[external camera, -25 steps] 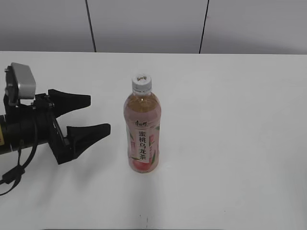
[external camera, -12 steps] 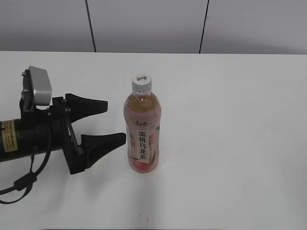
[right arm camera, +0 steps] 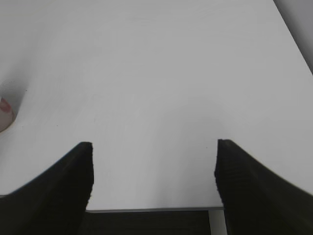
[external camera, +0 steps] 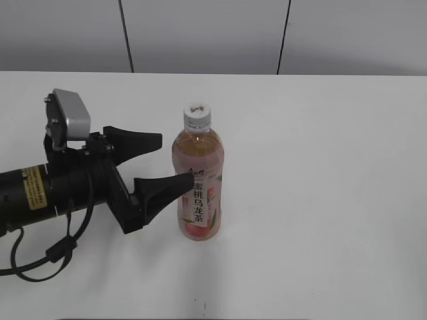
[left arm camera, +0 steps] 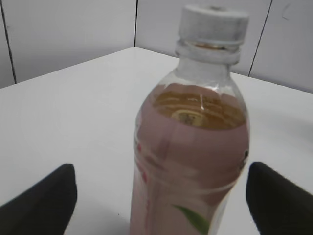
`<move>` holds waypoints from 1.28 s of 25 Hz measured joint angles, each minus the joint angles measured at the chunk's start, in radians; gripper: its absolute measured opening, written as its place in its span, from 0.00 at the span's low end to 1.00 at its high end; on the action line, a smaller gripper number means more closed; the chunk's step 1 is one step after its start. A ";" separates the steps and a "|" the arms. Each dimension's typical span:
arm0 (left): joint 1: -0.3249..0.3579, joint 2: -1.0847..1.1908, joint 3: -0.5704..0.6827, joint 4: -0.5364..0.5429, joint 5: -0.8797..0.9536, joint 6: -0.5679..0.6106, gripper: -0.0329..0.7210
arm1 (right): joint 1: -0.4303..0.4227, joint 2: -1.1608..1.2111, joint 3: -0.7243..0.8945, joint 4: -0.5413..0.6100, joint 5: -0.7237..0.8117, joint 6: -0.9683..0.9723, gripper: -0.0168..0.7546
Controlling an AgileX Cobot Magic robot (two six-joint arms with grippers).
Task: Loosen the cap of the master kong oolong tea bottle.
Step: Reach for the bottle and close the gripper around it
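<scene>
The master kong oolong tea bottle (external camera: 198, 183) stands upright mid-table, with its pink peach label and white strip of black characters. Its white ribbed cap (external camera: 197, 114) sits on the neck. My left gripper (external camera: 176, 160) is open, its black fingers level with the bottle's body; the near fingertip overlaps the bottle's left side. In the left wrist view the bottle (left arm camera: 190, 161) fills the gap between the spread fingers (left arm camera: 161, 196), with the cap (left arm camera: 213, 25) above. My right gripper (right arm camera: 153, 181) is open and empty over the table's front edge; it is outside the exterior view.
The white table (external camera: 333, 167) stretches to a grey panelled wall (external camera: 200, 33) at the back. In the right wrist view a sliver of the bottle's base (right arm camera: 5, 115) shows at the far left edge, and the table's front edge (right arm camera: 151, 209) lies below the fingers.
My left gripper has moved right towards the bottle, from well clear of it to fingertips reaching its left side. It stays open. The bottle has not moved.
</scene>
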 joint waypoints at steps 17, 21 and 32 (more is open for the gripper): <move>-0.138 0.064 -0.163 -0.012 0.002 0.000 0.85 | 0.000 0.000 0.000 0.001 0.000 0.000 0.78; -0.149 0.065 -0.177 -0.029 0.023 0.000 0.84 | 0.000 0.000 0.000 0.001 0.000 0.000 0.78; -0.149 0.165 -0.179 -0.054 0.003 0.000 0.79 | 0.000 0.000 0.000 0.001 0.000 0.000 0.78</move>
